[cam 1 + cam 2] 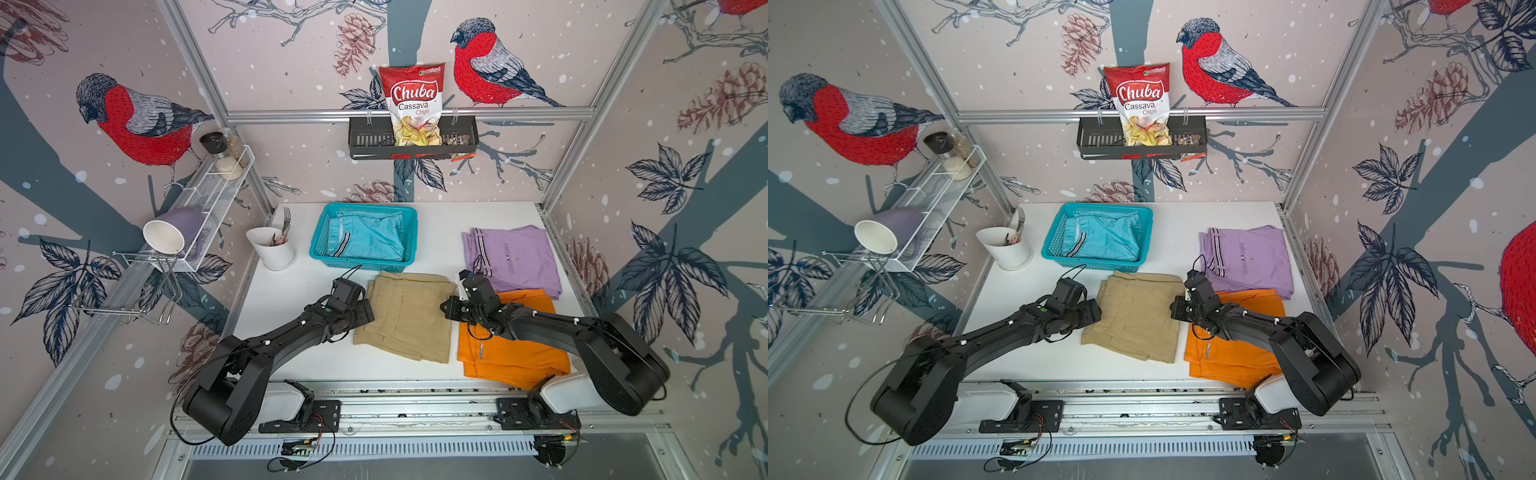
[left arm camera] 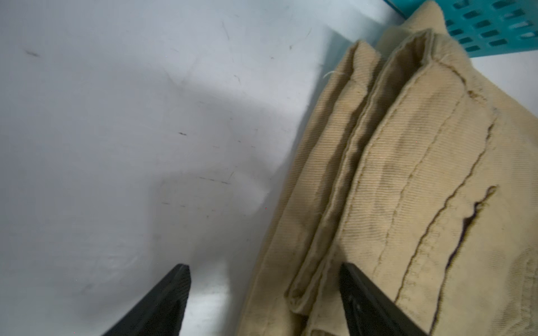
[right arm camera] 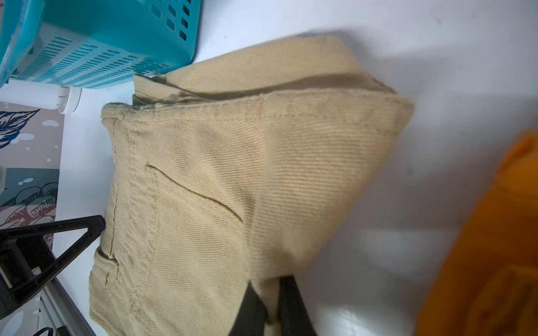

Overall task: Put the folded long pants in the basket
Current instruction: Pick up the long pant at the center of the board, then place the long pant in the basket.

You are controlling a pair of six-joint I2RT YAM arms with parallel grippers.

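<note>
White tabletop (image 1: 299,291) inside a booth papered with red-breasted birds. At its back, the teal basket (image 1: 319,232) holds the folded light blue pants (image 1: 370,239). The beige pants (image 1: 407,316) lie just in front of the basket. The right gripper (image 3: 269,286) is pinched closed on their right edge. The left gripper (image 2: 263,266) stands wide apart at their left edge, one finger over cloth and one over bare table. The lilac pants (image 1: 515,257) lie right of the basket, and the orange pants (image 1: 511,353) lie further forward. A white cutlery holder (image 1: 272,249) stands left of the basket. A chips bag (image 1: 413,99) hangs on the wall above it.
</note>
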